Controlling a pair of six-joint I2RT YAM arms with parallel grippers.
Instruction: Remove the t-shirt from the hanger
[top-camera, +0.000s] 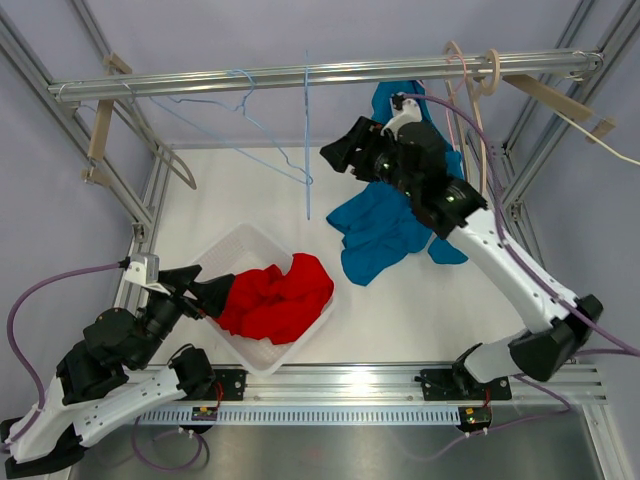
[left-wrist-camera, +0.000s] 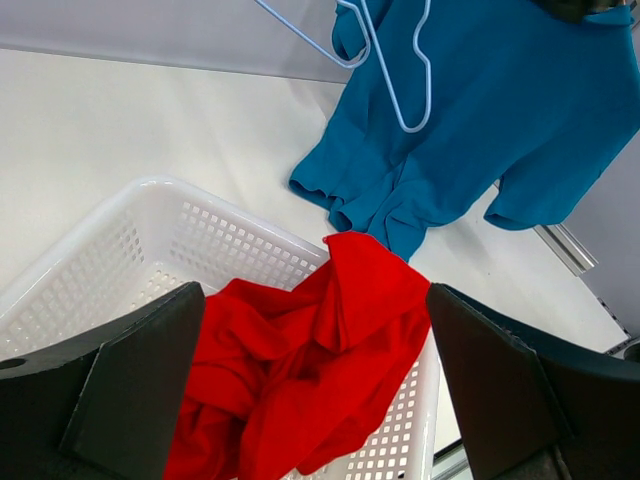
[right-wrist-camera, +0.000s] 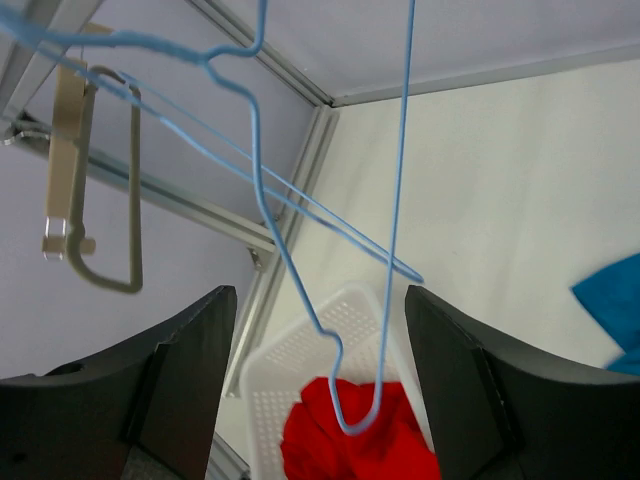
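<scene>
Right pincer: we see its fingers apart and gripping nothing; thin wire of the blue hanger crosses the gap in front of them.
Left pincer: spread wide and empty, over the white basket.
Teal t-shirt: on a hanger, soft knit hanging over the worktop just beyond the basket's far right corner, its upper part behind the right arm.
Hanger shape: bent wire, bare, hanging from the metal rail well above and beyond the basket.
Basket: rigid perforated plastic holding a rumpled red garment.
</scene>
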